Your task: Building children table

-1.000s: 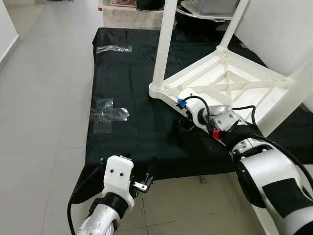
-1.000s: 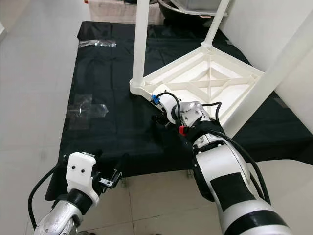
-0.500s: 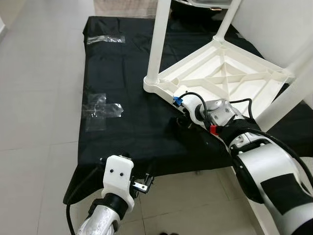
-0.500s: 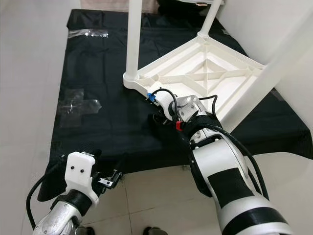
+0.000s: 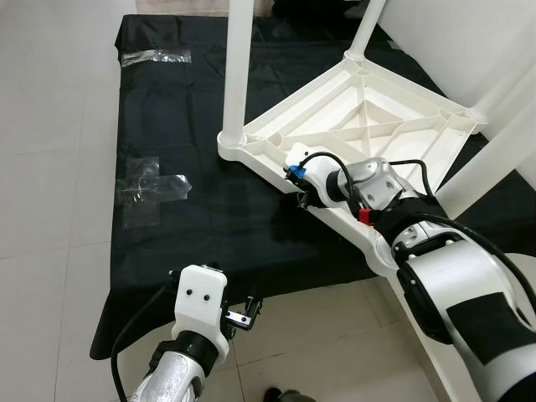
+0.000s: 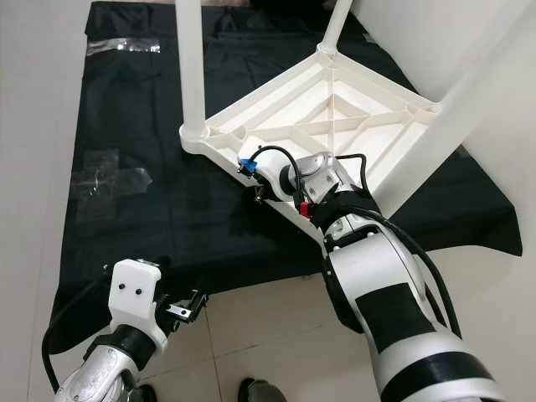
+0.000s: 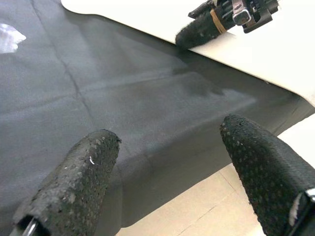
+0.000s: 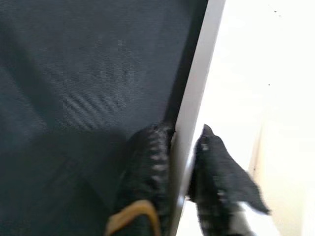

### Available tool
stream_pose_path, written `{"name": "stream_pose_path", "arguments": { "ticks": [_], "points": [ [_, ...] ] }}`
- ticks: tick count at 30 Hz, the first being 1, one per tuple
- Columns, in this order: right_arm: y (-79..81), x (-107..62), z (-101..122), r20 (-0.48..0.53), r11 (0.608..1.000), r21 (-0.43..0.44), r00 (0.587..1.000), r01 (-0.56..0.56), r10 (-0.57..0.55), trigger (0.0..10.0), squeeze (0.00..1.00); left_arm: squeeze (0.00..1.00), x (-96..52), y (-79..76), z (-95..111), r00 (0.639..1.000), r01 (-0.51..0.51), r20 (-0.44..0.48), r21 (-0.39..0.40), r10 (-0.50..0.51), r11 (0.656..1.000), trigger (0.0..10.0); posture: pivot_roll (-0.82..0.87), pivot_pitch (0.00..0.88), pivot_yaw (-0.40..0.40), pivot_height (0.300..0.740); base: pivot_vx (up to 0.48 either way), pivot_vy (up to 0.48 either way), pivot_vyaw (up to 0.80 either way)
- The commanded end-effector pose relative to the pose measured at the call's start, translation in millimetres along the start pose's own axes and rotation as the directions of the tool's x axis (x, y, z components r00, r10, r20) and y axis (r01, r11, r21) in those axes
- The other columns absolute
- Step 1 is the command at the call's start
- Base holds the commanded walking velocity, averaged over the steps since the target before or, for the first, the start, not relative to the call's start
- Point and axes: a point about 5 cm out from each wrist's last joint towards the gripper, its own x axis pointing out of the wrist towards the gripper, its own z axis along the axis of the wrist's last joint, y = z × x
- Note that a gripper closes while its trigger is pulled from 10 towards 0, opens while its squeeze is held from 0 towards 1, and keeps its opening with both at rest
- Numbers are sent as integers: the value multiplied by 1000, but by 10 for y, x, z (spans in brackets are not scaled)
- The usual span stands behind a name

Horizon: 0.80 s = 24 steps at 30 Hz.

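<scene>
A white plastic children's table (image 5: 377, 117) lies upside down on a black cloth (image 5: 184, 109) spread over a work table, toward 1 o'clock. At least two white legs (image 5: 236, 67) already stand up from its corners, and another pale leg crosses at 3 o'clock; whether all are seated cannot be told. The right pincer (image 8: 182, 169) is clamped on the table's near rim. The left pincer (image 7: 172, 162) hovers at 7 o'clock, fingers apart, holding nothing.
</scene>
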Motion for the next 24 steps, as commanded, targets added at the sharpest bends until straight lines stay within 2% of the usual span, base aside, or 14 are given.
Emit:
{"name": "stream_pose_path", "arguments": {
  "ticks": [1,6,7,8,9,10,12,13,15,16,21,24],
  "points": [
    [180,126,-89,-40,992,-15,992,-123,122,0,0,0,-16,-26,-10,1000,1,-16,-14,-2,1000,10000,57,265,-152,740,0,0,0],
    [210,107,33,42,976,-82,978,-201,205,0,0,0,-5,-19,-9,1000,1,-17,-13,-1,1000,10000,52,260,-148,740,0,0,0],
    [250,100,71,74,958,-114,959,-264,273,0,0,0,-1,-15,-10,1000,0,-17,-13,0,1000,10000,52,260,-148,740,0,0,0],
    [250,100,71,74,958,-114,959,-264,273,0,0,0,-1,-15,-10,1000,0,-17,-13,0,1000,10000,52,260,-148,740,0,0,0],
    [291,92,90,83,933,-150,937,-326,341,0,0,0,4,-11,-11,1000,0,-18,-13,0,1000,10000,51,259,-147,740,0,0,0],
    [291,92,90,83,933,-150,937,-326,341,0,0,0,4,-11,-11,1000,0,-18,-13,0,1000,10000,51,259,-147,740,0,0,0],
    [366,64,107,83,872,-230,884,-433,461,0,0,0,14,-4,-15,1000,-1,-19,-14,1,1000,10000,48,252,-146,740,0,0,0],
    [366,64,107,83,872,-230,884,-433,461,0,0,0,14,-4,-15,1000,-1,-19,-14,1,1000,10000,48,252,-146,740,0,0,0],
    [424,24,120,78,803,-322,831,-502,551,0,0,0,25,4,-23,1000,-2,-22,-15,2,1000,10000,49,248,-145,740,0,0,0],
    [433,17,129,75,790,-345,824,-507,562,0,0,0,30,6,-28,1000,-3,-23,-15,2,1000,10000,48,242,-145,740,0,0,0],
    [433,12,184,86,782,-389,826,-487,557,0,0,0,36,12,-41,1000,-3,-27,-15,2,1000,10000,46,232,-143,740,0,0,0],
    [417,40,312,136,814,-379,844,-440,519,0,0,0,42,19,-50,1000,-4,-31,-13,3,1000,10000,46,224,-142,740,0,0,0]
  ]
}}
